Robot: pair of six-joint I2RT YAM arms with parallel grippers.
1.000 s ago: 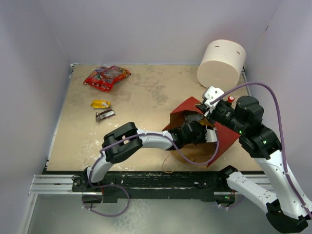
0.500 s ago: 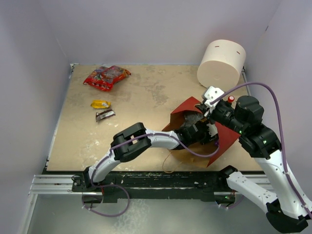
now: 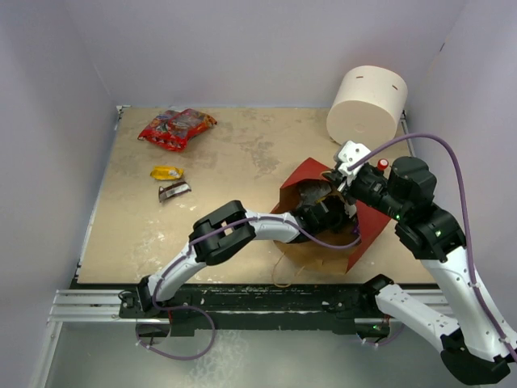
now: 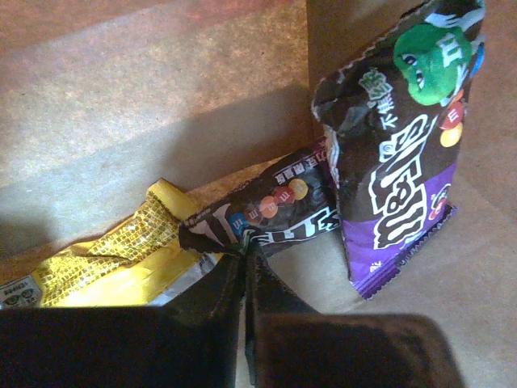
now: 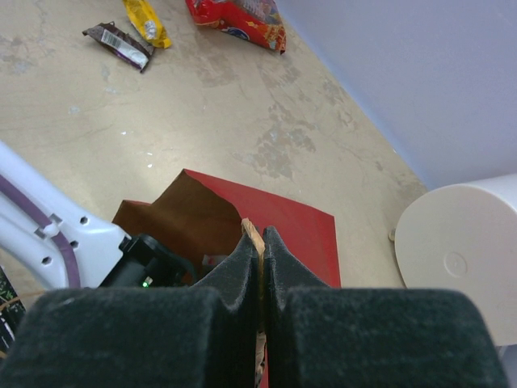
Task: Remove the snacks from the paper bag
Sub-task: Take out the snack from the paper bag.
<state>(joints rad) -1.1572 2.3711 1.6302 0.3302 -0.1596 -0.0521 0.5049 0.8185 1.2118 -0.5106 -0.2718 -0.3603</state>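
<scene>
Left hand (image 4: 244, 260) pinching one dark packet (image 4: 266, 212), right hand (image 5: 261, 240) clamping paper bag (image 5: 291, 222) rim, three snacks (image 4: 396, 162) inside

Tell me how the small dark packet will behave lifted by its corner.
Probably floppy: the small dark packet is thin, crinkled film, pinched at one corner by the left gripper, so it should dangle. Likely light, being flat. Glossy, so it might slip.

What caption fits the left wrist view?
Inside the paper bag, the left gripper pinches a dark candy packet beside a yellow wrapper.
</scene>
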